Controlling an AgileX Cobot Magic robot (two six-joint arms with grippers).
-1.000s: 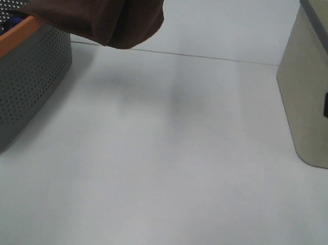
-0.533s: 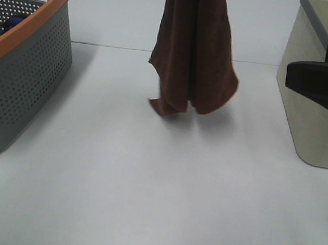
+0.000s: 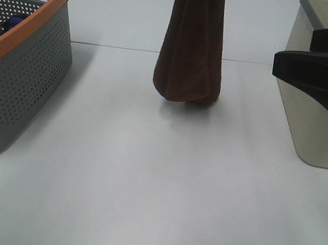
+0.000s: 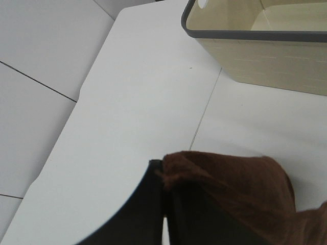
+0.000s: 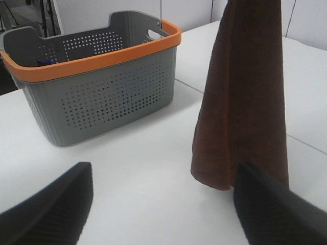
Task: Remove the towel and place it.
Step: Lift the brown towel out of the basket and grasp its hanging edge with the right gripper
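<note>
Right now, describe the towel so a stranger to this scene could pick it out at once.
On the white table, look between the orange-rimmed grey basket on the left and the beige bin on the right. There the towel hangs in a long drape from the left end effector. It alone is soft and dark brown; its neighbours are rigid containers.

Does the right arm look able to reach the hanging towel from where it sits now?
Probably yes. The right gripper faces the towel with its jaws wide open, and nothing stands between them. The towel hangs free from the shut left gripper.
</note>
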